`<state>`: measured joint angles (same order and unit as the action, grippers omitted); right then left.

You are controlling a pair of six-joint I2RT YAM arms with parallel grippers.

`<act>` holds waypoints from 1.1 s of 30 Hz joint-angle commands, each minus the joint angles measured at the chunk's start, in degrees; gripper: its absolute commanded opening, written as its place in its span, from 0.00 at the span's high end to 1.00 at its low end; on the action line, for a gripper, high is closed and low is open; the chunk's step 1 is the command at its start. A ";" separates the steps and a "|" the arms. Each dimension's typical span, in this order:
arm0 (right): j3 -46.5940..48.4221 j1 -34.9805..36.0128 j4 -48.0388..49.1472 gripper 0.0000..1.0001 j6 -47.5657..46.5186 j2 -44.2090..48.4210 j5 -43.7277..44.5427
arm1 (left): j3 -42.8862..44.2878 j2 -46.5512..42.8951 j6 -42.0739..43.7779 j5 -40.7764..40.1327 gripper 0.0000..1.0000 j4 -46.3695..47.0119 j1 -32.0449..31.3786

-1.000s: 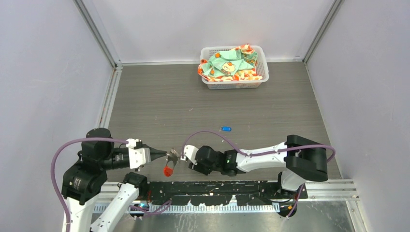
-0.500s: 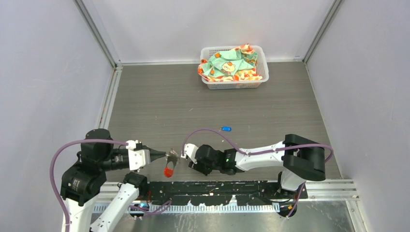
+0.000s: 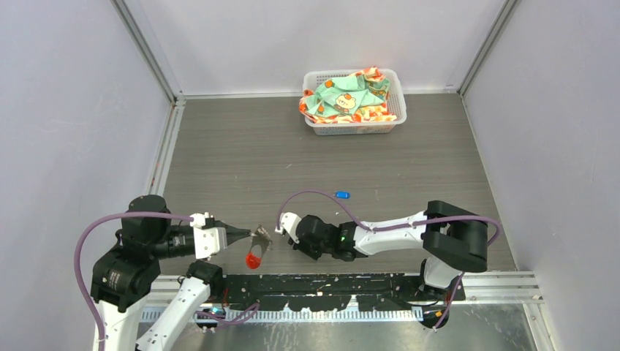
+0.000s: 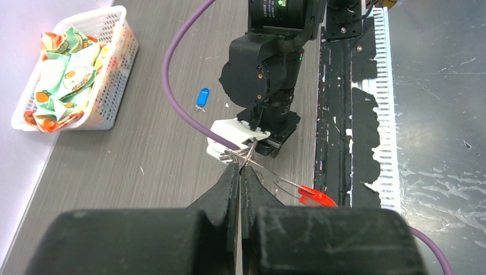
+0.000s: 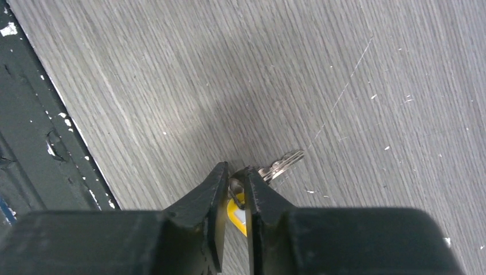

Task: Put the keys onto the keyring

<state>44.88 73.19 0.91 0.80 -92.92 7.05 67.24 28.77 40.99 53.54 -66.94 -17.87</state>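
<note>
Two grippers: left tool (image 4: 239, 169) pinches keyring (image 4: 314, 197); right tool (image 5: 236, 179) closing on half-hidden yellow key (image 5: 281, 163).

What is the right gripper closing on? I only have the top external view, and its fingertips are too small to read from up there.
Observer: In the right wrist view, the right gripper is closing on the yellow-tagged key at its head, blade sticking out past the fingertips.
Operator: And is the left one actually on the ring?
Observer: Yes. The left wrist view shows the left gripper shut on the keyring, its red tag hanging off to one side.
Operator: Is the key at the ring?
Observer: Apparently not. The right wrist view shows only bare table beyond the blade.
</note>
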 commanded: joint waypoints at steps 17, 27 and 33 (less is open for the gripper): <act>-1.26 -3.40 -3.63 0.37 -1.61 13.03 -5.74 | 1.94 0.49 0.63 0.15 1.00 0.09 0.29; -1.04 -14.78 -8.74 0.41 -6.78 14.52 -26.95 | 2.41 0.89 0.58 0.01 1.00 -0.02 0.29; 4.10 -17.26 -10.81 0.44 -9.71 7.72 -33.87 | 2.10 0.84 0.12 -0.01 1.00 0.39 0.28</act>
<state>44.60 56.38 -8.95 -5.78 -81.49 -18.92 67.51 28.84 41.06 53.47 -67.26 -17.87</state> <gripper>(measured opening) 0.574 0.010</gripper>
